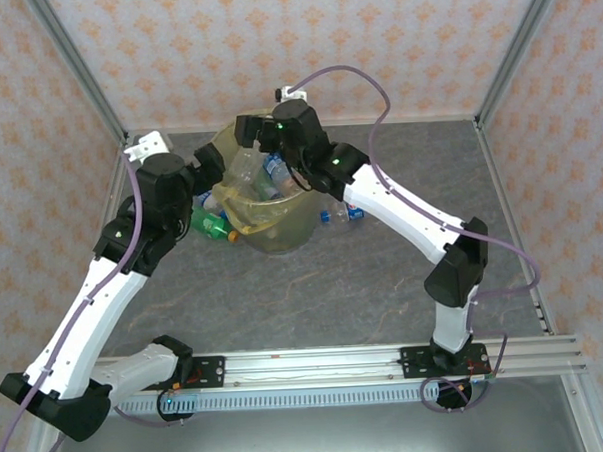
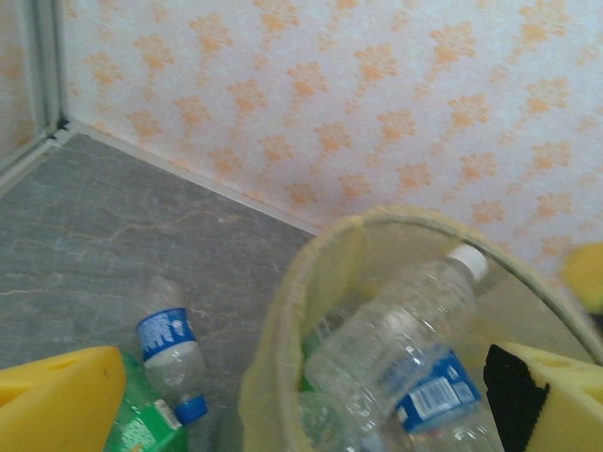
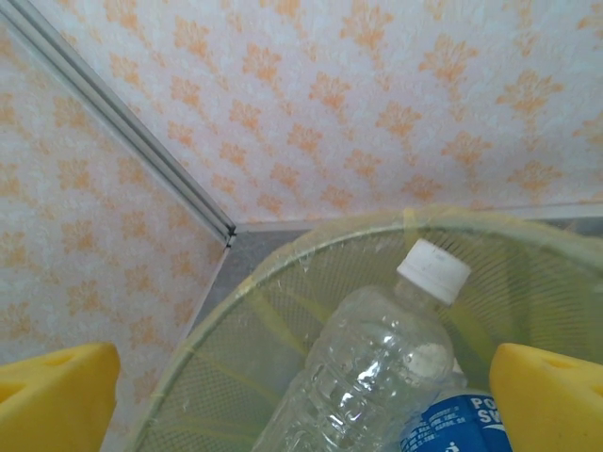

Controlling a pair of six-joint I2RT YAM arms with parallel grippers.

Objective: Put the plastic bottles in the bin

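The bin (image 1: 282,232), lined with a yellow bag, stands at the back middle of the table with several plastic bottles (image 1: 269,174) piled inside. My right gripper (image 1: 249,128) hangs open over its far rim. In the right wrist view a clear white-capped bottle (image 3: 377,367) lies in the bin (image 3: 283,254) below the open gripper (image 3: 301,400), untouched, beside a blue-labelled one (image 3: 462,424). My left gripper (image 1: 216,162) is open over the bin's left rim (image 2: 283,311). A blue-labelled bottle (image 2: 170,348) and a green one (image 2: 141,424) lie on the table beside it.
A green bottle (image 1: 211,226) lies on the table left of the bin and a blue-capped one (image 1: 343,214) to its right. Patterned walls with metal corner posts (image 1: 80,81) enclose the table on three sides.
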